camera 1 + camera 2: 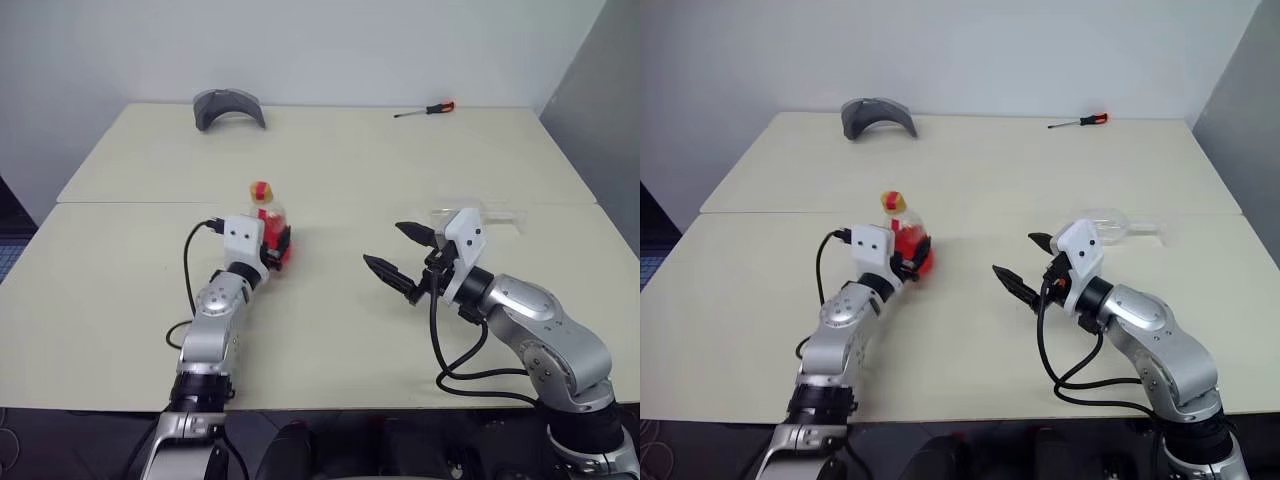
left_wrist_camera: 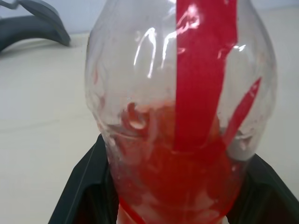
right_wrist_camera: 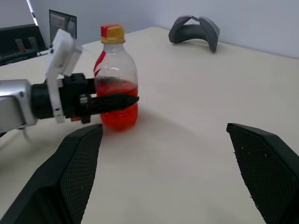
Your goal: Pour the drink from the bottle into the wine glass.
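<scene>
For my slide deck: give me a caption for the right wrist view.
Left end effector clamps the upright bottle of red drink while the right end effector waits open.

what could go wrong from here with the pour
1. The wine glass looks to be lying on its side behind the right gripper, so it must be stood upright before any pour; the open gripper could knock or roll it.
2. The bottle still has its yellow cap on; tilting it now would pour nothing.
3. The left gripper clamps the bottle's rounded lower body, so it might slip when tilted.
</scene>
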### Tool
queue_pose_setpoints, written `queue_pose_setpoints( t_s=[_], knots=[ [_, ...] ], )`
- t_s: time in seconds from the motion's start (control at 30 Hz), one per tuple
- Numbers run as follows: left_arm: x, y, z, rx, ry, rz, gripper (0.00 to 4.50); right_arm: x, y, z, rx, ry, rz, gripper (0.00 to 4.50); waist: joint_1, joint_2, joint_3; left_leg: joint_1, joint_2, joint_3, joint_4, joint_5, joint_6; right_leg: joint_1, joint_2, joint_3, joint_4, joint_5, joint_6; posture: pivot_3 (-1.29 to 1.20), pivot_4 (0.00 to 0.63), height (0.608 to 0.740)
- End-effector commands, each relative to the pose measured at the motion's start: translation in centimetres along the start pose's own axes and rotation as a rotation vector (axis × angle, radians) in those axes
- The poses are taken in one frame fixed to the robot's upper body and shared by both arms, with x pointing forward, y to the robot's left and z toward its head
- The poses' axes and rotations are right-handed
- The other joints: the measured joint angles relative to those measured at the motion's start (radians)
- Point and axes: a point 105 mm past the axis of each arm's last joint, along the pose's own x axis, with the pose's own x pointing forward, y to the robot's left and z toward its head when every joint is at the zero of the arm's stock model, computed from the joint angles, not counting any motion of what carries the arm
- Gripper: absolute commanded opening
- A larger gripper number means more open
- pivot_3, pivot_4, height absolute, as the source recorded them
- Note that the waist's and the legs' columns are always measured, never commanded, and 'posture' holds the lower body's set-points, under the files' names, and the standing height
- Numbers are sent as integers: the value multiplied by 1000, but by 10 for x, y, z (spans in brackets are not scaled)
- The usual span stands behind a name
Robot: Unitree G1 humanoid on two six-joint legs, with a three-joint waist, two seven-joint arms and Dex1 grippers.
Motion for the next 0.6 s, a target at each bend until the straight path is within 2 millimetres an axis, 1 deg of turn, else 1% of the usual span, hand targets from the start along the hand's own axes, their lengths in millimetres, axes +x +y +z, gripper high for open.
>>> queue_pose_setpoints(
  t_s=[0.03, 0.1, 0.23, 0.43, 0.6],
  knots=[
    [-12, -27, 12, 22, -16, -123, 2371, 7, -3, 10, -32, -27, -11, 4500, 1, 0, 0, 0, 0, 0, 1, 0, 0, 0, 0, 0, 0, 0, 0, 0, 150, 740],
    [-17, -30, 14, 34, -13, -147, 2371, 12, -3, 12, -34, -36, -1, 4500, 3, 0, 0, 0, 0, -2, 3, 0, 1, 1, 0, -2, 0, 1, 0, 0, 150, 740],
    [-27, -33, 19, 66, -26, -235, 2302, 27, -1, 25, -21, -74, 42, 4500, 0, 0, 0, 0, 0, -2, 4, -1, 4, 1, 1, -2, 1, 3, 0, 0, 150, 740],
    [-23, -38, 22, 75, -34, -310, 2282, 39, 0, 33, 44, -85, 100, 4500, 0, 1, 0, -1, 0, -4, 4, -1, 4, 1, 1, -3, 0, 4, -1, 0, 150, 740],
    [-18, -45, 27, 79, -55, -365, 2282, 45, 13, 46, 92, -107, 210, 4500, 0, 1, 0, -3, 0, -3, 4, -1, 4, 0, 1, -3, -1, 4, -1, 0, 150, 740]
  ],
)
